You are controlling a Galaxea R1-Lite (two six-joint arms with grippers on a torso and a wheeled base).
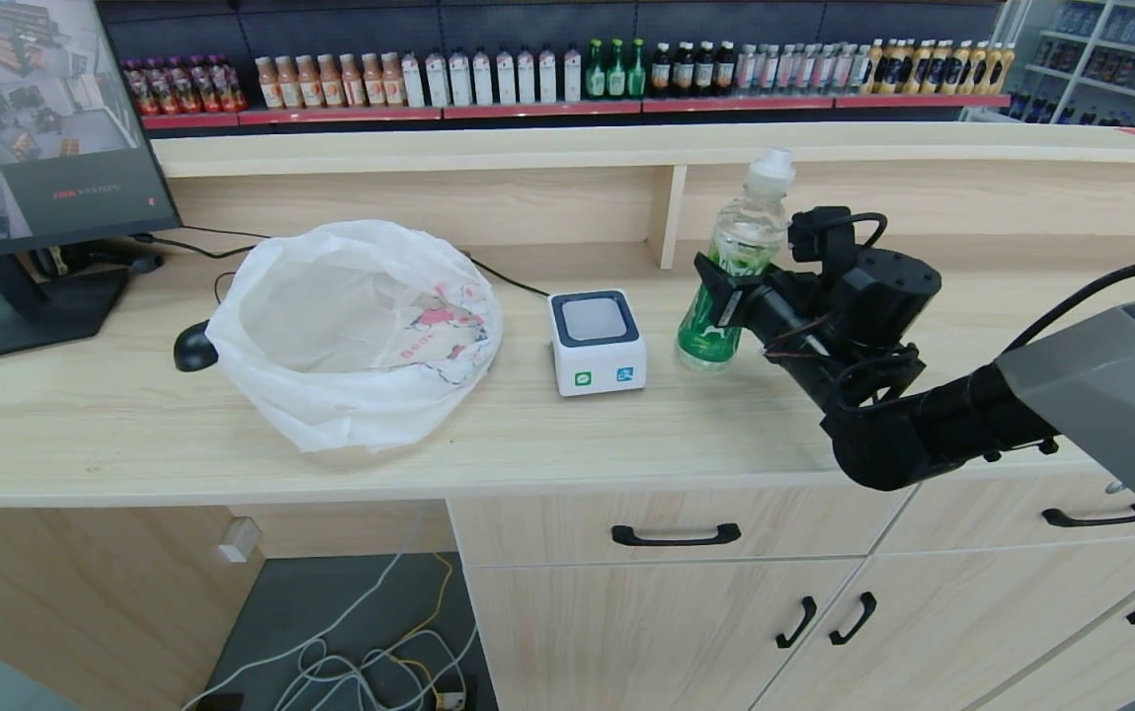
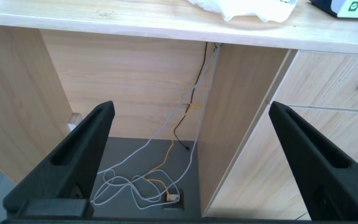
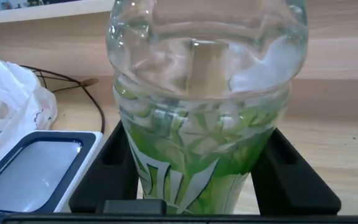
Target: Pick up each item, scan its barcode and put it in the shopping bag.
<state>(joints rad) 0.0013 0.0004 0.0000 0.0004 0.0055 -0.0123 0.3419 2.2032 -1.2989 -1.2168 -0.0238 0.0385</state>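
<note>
A clear bottle (image 1: pixel 740 257) with a green label and white cap stands slightly tilted on the wooden counter (image 1: pixel 527 434), right of the white barcode scanner (image 1: pixel 595 341). My right gripper (image 1: pixel 725 286) is shut on the bottle around its middle. In the right wrist view the black fingers (image 3: pixel 113 168) press both sides of the bottle (image 3: pixel 197 93), with the scanner (image 3: pixel 29 171) close beside it. The white shopping bag (image 1: pixel 355 331) sits open, left of the scanner. My left gripper (image 2: pixel 191 124) hangs open in front of the counter edge, holding nothing.
A monitor (image 1: pixel 24 128) on a stand occupies the counter's left end, with a black mouse (image 1: pixel 194 348) beside the bag. A raised wooden ledge (image 1: pixel 666 212) runs behind. Drawers (image 1: pixel 676 533) are under the counter; loose cables (image 2: pixel 147 180) lie on the floor.
</note>
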